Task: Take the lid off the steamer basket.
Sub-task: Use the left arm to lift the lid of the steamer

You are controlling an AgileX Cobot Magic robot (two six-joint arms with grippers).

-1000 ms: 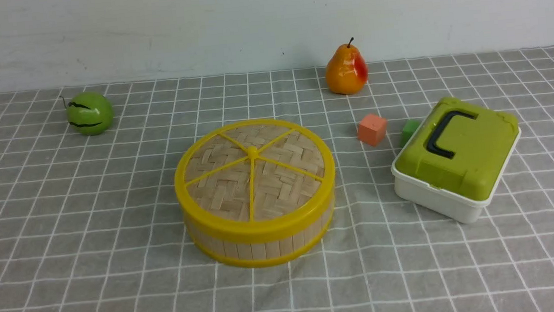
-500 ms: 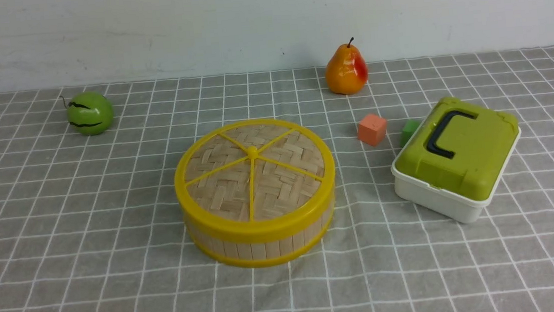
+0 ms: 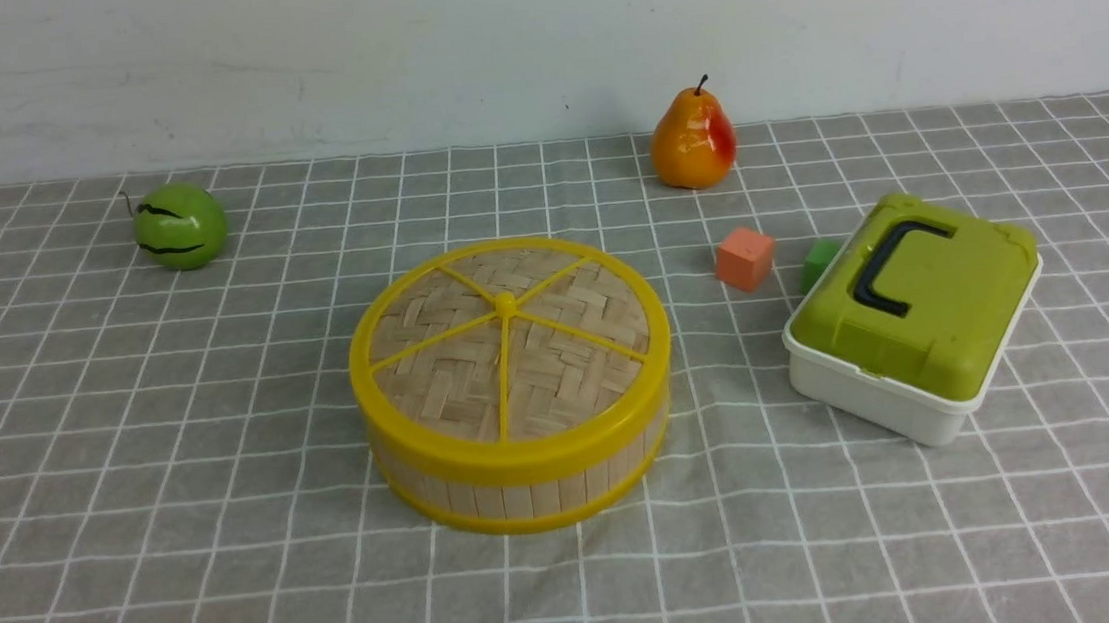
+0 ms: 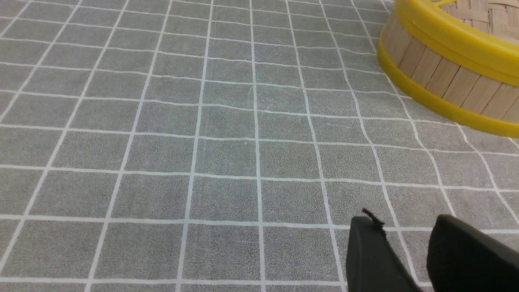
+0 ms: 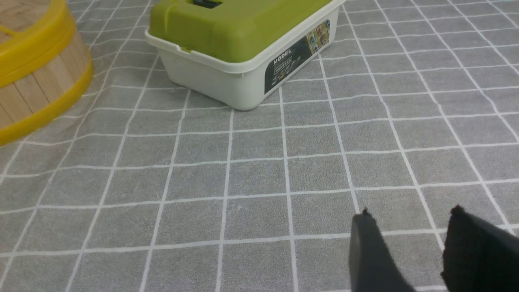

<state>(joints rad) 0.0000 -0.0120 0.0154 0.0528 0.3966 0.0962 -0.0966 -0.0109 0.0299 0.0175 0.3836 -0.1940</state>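
The lid [image 3: 509,341], woven bamboo with a yellow rim, spokes and central knob, sits closed on the steamer basket [image 3: 525,485] of pale slats in the middle of the cloth. The basket's side shows in the left wrist view [image 4: 446,77] and in the right wrist view [image 5: 36,93]. Neither arm shows in the front view. My left gripper [image 4: 409,221] is open and empty over bare cloth, apart from the basket. My right gripper [image 5: 411,213] is open and empty over bare cloth, nearer than the box.
A white box with a green lid and black handle [image 3: 916,310] stands right of the basket, also in the right wrist view [image 5: 243,44]. An orange cube [image 3: 745,258] and a green cube [image 3: 819,261] lie behind it. A pear [image 3: 692,141] and a green ball [image 3: 179,225] sit near the wall.
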